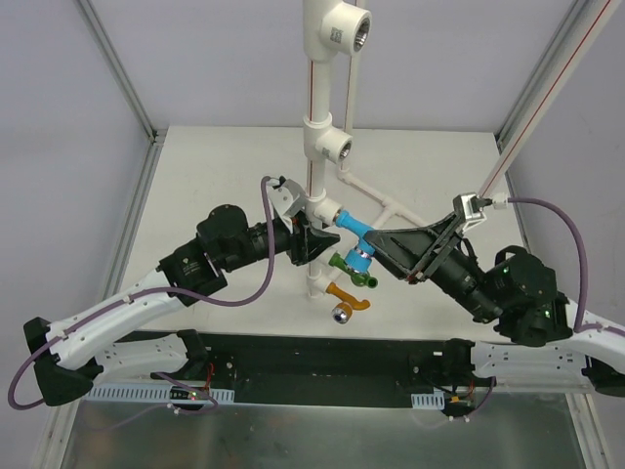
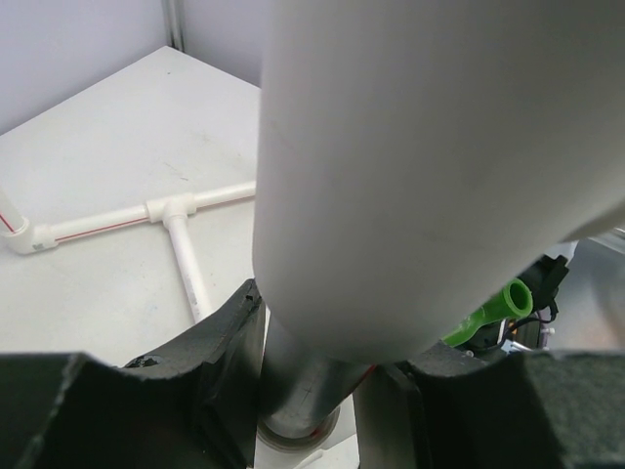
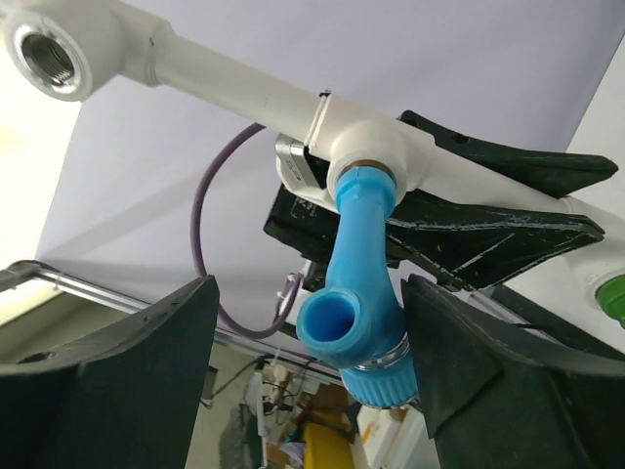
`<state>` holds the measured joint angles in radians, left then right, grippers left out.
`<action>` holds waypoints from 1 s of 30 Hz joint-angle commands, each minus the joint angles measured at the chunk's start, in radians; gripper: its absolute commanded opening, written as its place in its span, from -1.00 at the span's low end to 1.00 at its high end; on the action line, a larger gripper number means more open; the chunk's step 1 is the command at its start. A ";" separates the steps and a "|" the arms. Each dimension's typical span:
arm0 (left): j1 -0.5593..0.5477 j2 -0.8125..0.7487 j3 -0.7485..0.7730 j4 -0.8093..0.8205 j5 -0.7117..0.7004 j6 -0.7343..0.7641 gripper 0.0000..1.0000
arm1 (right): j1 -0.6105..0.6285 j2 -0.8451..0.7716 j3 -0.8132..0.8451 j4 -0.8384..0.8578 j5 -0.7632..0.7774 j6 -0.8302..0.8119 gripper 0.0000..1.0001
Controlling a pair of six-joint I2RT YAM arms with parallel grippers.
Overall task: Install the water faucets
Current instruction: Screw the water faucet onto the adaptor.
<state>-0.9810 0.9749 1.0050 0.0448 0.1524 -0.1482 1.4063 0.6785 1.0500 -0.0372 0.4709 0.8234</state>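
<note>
A white upright pipe (image 1: 314, 107) carries several tee fittings. The light blue faucet (image 1: 354, 234) is in a tee (image 1: 322, 209), spout angled down to the right. The green faucet (image 1: 352, 268) and the orange faucet (image 1: 344, 298) sit in lower fittings. My left gripper (image 1: 311, 242) is shut on the pipe (image 2: 303, 376), one finger on each side. The green faucet's tip (image 2: 496, 307) shows at the right there. My right gripper (image 1: 372, 252) is open around the blue faucet (image 3: 356, 283). Its right finger (image 3: 459, 342) is next to the cap; the left finger (image 3: 166, 352) stands apart.
Two upper tees (image 1: 353, 29) (image 1: 337, 149) have bare threaded mouths; one shows in the right wrist view (image 3: 49, 61). White base pipes (image 1: 383, 201) lie flat on the table behind the upright and show in the left wrist view (image 2: 176, 210). Frame posts (image 1: 117, 68) stand at the table's corners.
</note>
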 commanded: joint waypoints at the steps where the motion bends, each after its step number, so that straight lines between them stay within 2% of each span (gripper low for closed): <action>1: -0.007 0.028 0.032 -0.094 0.035 -0.159 -1.00 | 0.026 -0.078 -0.025 0.131 -0.039 0.061 0.74; 4: -0.007 0.021 0.026 -0.094 0.027 -0.160 -1.00 | 0.026 -0.175 -0.091 0.106 0.090 -0.193 0.86; 7: -0.007 0.021 0.024 -0.094 0.029 -0.159 -1.00 | 0.026 -0.252 -0.093 0.042 0.211 -0.558 0.92; 11: -0.008 0.025 0.026 -0.094 0.029 -0.160 -1.00 | 0.026 -0.286 -0.075 -0.021 0.227 -1.060 0.95; 14: -0.008 0.028 0.026 -0.094 0.026 -0.160 -1.00 | 0.026 -0.277 -0.016 -0.111 0.102 -1.349 0.95; 17: -0.007 0.038 0.029 -0.092 0.026 -0.162 -1.00 | 0.026 -0.270 0.030 -0.222 -0.111 -1.706 0.98; 22: -0.008 0.053 0.041 -0.094 0.035 -0.166 -1.00 | 0.025 -0.275 -0.022 -0.142 -0.391 -2.294 0.98; 24: -0.007 0.054 0.044 -0.092 0.032 -0.168 -1.00 | 0.025 -0.243 -0.007 -0.107 -0.449 -2.386 0.98; 30: -0.007 0.054 0.041 -0.095 0.027 -0.165 -1.00 | 0.025 -0.103 0.100 -0.263 -0.446 -2.650 0.98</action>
<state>-0.9829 1.0061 1.0275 0.0490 0.1616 -0.1493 1.4311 0.4927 1.0809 -0.2428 0.0895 -1.5173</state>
